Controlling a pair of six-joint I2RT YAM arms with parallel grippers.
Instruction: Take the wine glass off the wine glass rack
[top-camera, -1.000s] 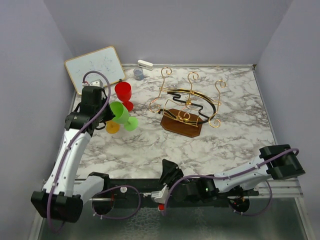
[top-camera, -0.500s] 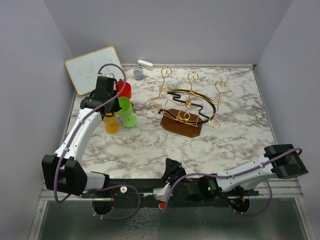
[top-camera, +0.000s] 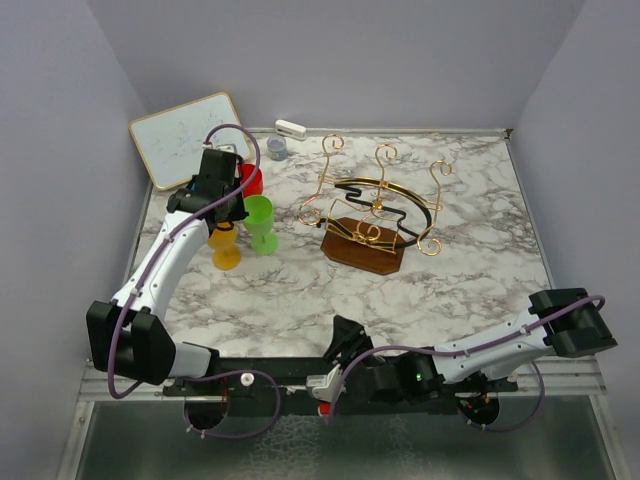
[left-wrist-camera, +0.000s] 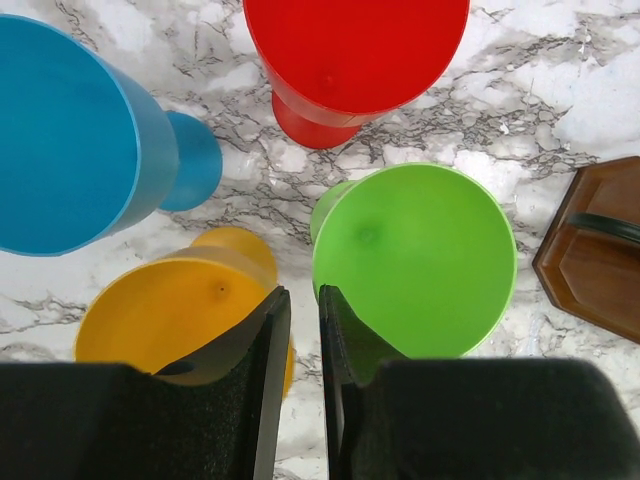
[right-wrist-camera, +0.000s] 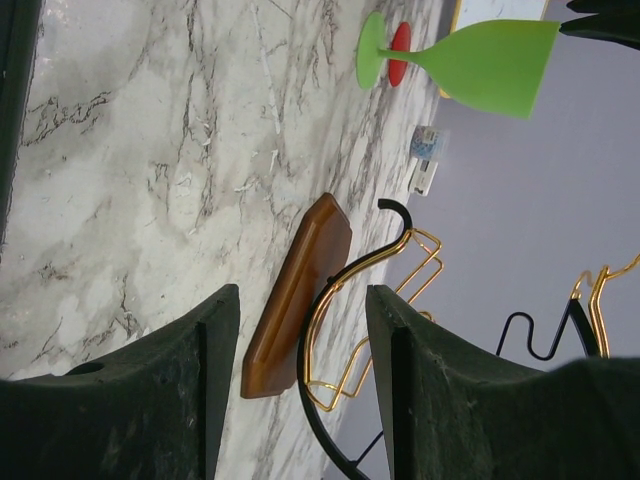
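My left gripper (left-wrist-camera: 304, 340) is parted only a crack and pinches nothing I can see. The green wine glass (left-wrist-camera: 415, 255) stands upright just beneath its fingertips, off the wine glass rack (top-camera: 378, 205). If I lift crookedly, a finger could snag the rim and tip it into the yellow glass (left-wrist-camera: 170, 320). My right gripper (right-wrist-camera: 300, 390) gapes wide and empty.

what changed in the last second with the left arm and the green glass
The left gripper swung right and brought the green wine glass, tilted in its grip a second ago, upright. It set the glass down beside the yellow glass, and its jaws have parted off it. The red glass, the wine glass rack and the open right gripper stayed much as they were.
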